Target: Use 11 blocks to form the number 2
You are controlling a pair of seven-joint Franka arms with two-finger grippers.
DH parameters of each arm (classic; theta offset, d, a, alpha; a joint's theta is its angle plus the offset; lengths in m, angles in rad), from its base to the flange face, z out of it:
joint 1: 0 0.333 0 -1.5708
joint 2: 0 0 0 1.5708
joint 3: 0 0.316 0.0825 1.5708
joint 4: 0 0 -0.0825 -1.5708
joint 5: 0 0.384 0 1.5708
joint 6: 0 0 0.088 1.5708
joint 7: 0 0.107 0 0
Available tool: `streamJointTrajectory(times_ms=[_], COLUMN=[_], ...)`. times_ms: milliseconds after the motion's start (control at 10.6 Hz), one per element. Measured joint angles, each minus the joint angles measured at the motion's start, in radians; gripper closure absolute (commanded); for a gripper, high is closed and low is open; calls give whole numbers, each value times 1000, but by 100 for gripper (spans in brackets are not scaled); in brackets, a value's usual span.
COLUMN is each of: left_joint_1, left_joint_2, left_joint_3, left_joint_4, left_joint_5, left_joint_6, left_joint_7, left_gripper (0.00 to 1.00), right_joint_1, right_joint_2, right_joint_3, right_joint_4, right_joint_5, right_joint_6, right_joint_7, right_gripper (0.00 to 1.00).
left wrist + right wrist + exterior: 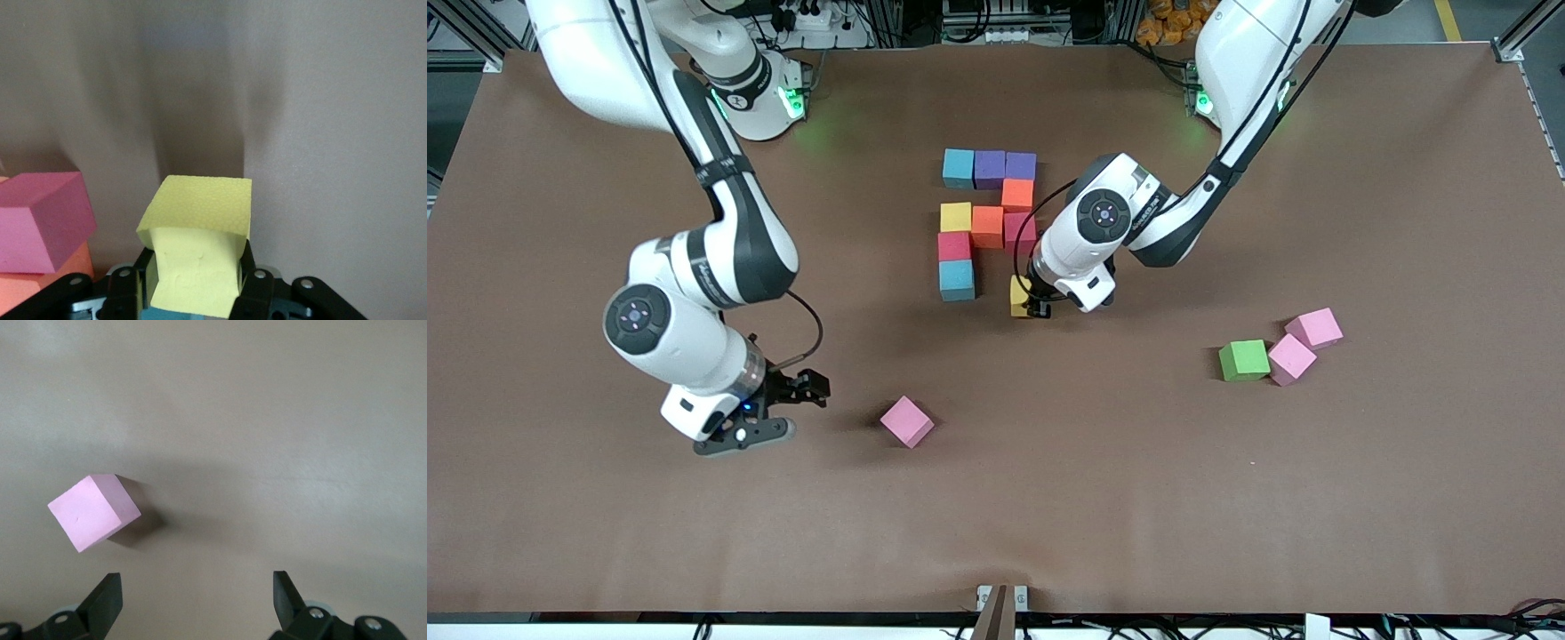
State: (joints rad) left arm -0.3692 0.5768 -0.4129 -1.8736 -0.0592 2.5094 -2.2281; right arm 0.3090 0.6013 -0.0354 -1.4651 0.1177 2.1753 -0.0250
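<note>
Blocks, small matte foam cubes (987, 213), we find clustered mid-table on the brown mat (1049, 498), toward the robots' edge; a green foam cube (1244, 360) sits near the left arm's end beside two pink foam cubes (1302, 345). Left gripper (1033, 302), arm bent low, clamps a yellow foam cube (198, 250) beside the cluster. Right gripper (778, 411) moves, fingers wide, near a lone pink foam cube (93, 511).

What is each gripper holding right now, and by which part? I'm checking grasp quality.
The left gripper is shut on a yellow block, its fingers pressing two opposite side faces. The right gripper is open and holds nothing.
</note>
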Motion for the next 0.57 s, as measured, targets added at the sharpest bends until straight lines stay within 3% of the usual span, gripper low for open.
streamJointTrajectory(times_ms=[283,566], left_joint_1=[-22,-48], left_joint_2=[22,35], left_joint_3=[0,0], left_joint_4=[0,0], left_joint_5=[0,0], left_joint_6=[36,44], left_joint_7=[-53,-61], left_gripper=[59,59], right_joint_1=[8,20], right_joint_2=[36,51], right_joint_3=[25,40], right_joint_4=[70,75], right_joint_5=[0,0], right_joint_6=[27,93], right_joint_7=[-5,-19], right_gripper=[0,0])
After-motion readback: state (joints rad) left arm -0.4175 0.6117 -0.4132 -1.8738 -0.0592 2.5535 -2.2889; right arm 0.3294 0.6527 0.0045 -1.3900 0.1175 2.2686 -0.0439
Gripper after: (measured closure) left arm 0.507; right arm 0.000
